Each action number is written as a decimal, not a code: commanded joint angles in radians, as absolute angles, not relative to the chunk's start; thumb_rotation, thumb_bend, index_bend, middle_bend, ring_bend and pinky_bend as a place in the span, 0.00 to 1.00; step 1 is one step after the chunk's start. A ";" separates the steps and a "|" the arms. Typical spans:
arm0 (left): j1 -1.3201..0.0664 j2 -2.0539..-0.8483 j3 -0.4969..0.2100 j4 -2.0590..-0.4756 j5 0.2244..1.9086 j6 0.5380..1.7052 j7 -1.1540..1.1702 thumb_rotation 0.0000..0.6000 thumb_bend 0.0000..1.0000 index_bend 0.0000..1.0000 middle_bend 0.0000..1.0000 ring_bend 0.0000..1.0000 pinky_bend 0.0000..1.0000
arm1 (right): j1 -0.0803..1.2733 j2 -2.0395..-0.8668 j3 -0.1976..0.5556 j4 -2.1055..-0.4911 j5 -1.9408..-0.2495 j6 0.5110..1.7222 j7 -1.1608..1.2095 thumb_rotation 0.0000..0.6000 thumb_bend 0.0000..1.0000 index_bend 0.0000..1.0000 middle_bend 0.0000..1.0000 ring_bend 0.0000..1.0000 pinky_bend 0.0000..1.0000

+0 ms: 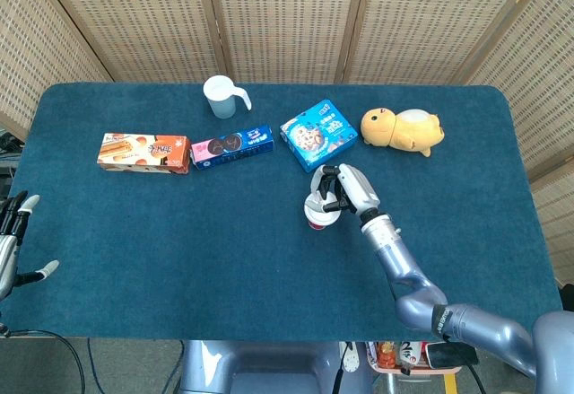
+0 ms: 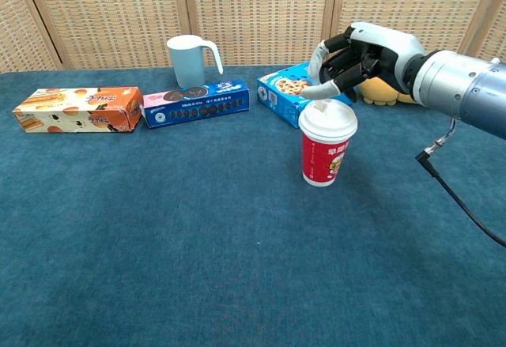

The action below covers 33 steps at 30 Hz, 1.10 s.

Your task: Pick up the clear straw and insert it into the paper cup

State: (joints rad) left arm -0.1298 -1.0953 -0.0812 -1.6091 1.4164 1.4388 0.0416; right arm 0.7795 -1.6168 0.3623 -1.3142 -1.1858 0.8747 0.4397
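One right hand (image 2: 360, 54), fingers curled, hovers over paper cup (image 2: 326, 143); grip unclear.

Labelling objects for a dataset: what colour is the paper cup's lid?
White; the paper cup itself is red. The lid shows best in the chest view.

Red paper cup (image 2: 324, 151), white-lidded, stands upright; clear straw (image 2: 319, 107) seemingly sunk through its lid.
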 commanded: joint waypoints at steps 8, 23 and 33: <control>-0.128 -1.093 -0.080 -1.611 1.418 1.442 0.038 1.00 0.09 0.00 0.00 0.00 0.00 | 0.786 -1.574 0.365 -1.359 -1.154 0.853 0.381 1.00 0.23 0.55 0.74 0.61 0.75; -0.121 -1.081 -0.079 -1.607 1.425 1.450 0.003 1.00 0.09 0.00 0.00 0.00 0.00 | 0.763 -1.376 0.371 -1.550 -1.140 0.905 0.171 1.00 0.19 0.44 0.65 0.54 0.68; -0.106 -1.077 -0.063 -1.604 1.455 1.471 -0.020 1.00 0.09 0.00 0.00 0.00 0.00 | 0.594 -1.120 0.228 -1.668 -1.479 1.123 0.112 1.00 0.17 0.35 0.35 0.24 0.32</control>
